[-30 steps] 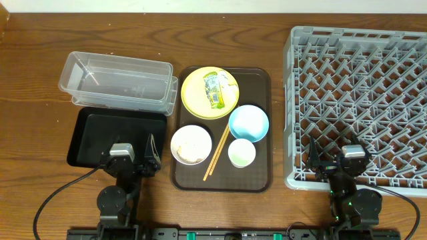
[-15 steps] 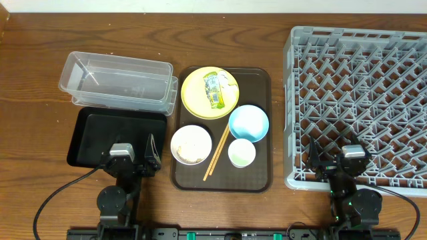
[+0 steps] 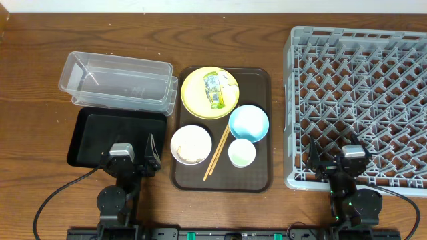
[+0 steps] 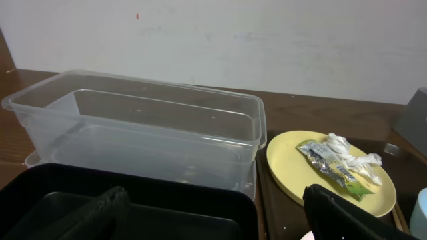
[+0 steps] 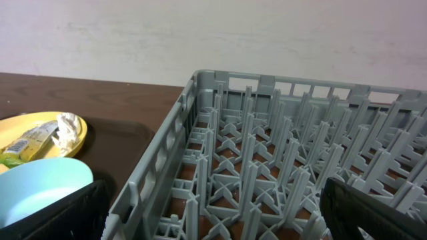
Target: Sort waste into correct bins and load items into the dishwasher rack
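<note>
A yellow plate (image 3: pixel 209 93) on the brown serving tray (image 3: pixel 260 177) holds a green-and-yellow wrapper (image 3: pixel 214 90) with white crumpled scraps (image 4: pixel 350 155). Near it are a light-blue bowl (image 3: pixel 249 123), a white bowl (image 3: pixel 191 145) with food leftovers, a small white cup (image 3: pixel 241 153) and chopsticks (image 3: pixel 217 154). The clear tub (image 3: pixel 117 83) and black tray (image 3: pixel 100 135) lie at the left, the grey rack (image 3: pixel 360 100) at the right. My left gripper (image 3: pixel 131 162) is open and empty over the black tray's near edge. My right gripper (image 3: pixel 337 165) is open and empty at the rack's near edge.
The brown serving tray sits between the bins and the rack. The wooden table (image 3: pixel 40 100) shows to the left of the bins and behind them. A pale wall stands behind the table in both wrist views.
</note>
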Controlling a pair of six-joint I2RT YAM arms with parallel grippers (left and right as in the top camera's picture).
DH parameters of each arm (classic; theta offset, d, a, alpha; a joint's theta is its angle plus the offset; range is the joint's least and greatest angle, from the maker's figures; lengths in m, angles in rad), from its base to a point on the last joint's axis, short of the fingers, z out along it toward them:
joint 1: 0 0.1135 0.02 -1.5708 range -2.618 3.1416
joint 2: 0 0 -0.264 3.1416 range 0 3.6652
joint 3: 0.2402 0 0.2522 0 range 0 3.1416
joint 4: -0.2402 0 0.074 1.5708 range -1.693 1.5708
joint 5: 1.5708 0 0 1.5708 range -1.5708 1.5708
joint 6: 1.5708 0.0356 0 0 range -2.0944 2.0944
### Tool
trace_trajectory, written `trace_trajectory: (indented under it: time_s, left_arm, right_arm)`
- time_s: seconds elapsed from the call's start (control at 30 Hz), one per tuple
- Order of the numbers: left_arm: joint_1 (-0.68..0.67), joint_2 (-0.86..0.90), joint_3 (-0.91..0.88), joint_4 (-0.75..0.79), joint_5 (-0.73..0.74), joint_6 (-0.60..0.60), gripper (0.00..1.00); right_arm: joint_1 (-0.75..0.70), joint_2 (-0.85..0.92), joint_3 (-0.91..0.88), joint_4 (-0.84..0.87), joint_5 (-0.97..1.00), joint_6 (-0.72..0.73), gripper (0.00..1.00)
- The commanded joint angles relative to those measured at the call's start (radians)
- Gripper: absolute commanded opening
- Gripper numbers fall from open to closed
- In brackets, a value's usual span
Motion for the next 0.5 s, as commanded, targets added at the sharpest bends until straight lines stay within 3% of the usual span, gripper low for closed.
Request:
trace_trajectory:
  time_s: [0.0,0.47]
  left_arm:
    - [0.005,-0.004,-0.009,-0.047,-0.012,0.009,0.86]
    - [0.005,-0.004,-0.009,-0.042,-0.03,0.009,0.86]
  right_arm:
    - [0.01,0.001,-0.002,-0.004,0.008,-0.008,0.99]
    - [0.01,0.001,-0.002,-0.004,0.007,-0.008,0.99]
